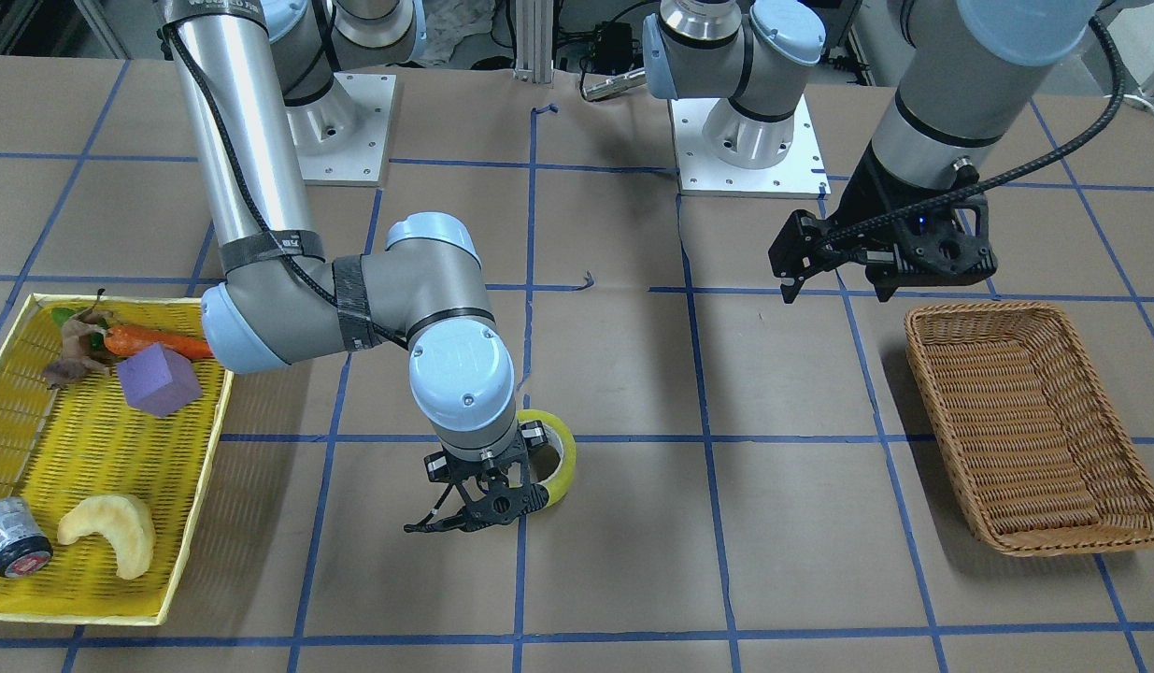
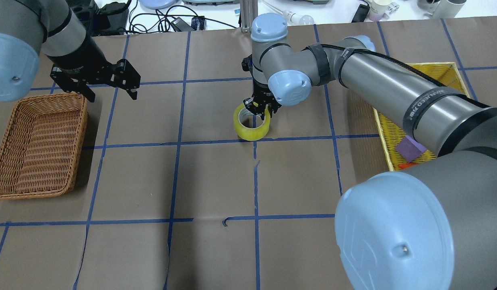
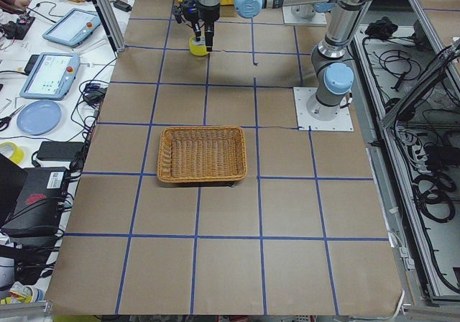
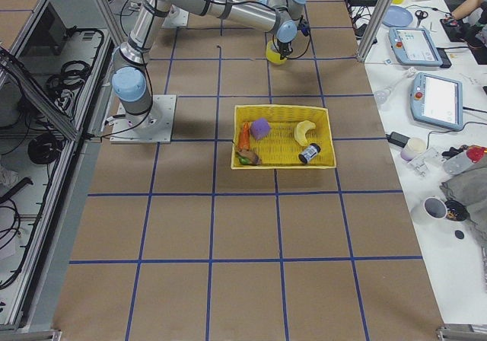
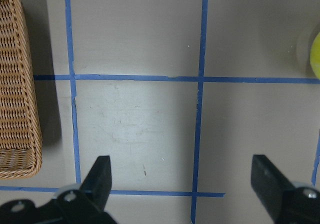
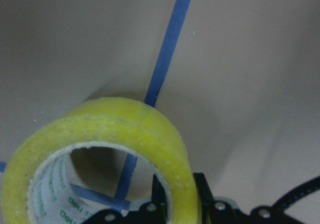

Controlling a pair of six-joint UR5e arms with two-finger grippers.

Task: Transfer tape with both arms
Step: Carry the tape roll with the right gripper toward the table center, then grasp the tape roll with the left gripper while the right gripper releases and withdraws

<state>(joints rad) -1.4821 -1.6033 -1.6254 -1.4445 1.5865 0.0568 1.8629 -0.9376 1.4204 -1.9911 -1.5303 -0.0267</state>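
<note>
The yellow tape sits tilted near the table's middle, by a blue line crossing, and shows in the overhead view. My right gripper comes down on it from above and is shut on its wall. In the right wrist view the tape fills the lower left of the frame, with one finger inside the whitish core and one outside, around the gripper's midpoint. I cannot tell whether the roll touches the table. My left gripper is open and empty, hovering beside the wicker basket, also in the overhead view. The tape's edge shows in the left wrist view.
A brown wicker basket stands on the robot's left side. A yellow tray on the robot's right holds a carrot, a purple block, a pale curved piece and a small dark roll with a red end.
</note>
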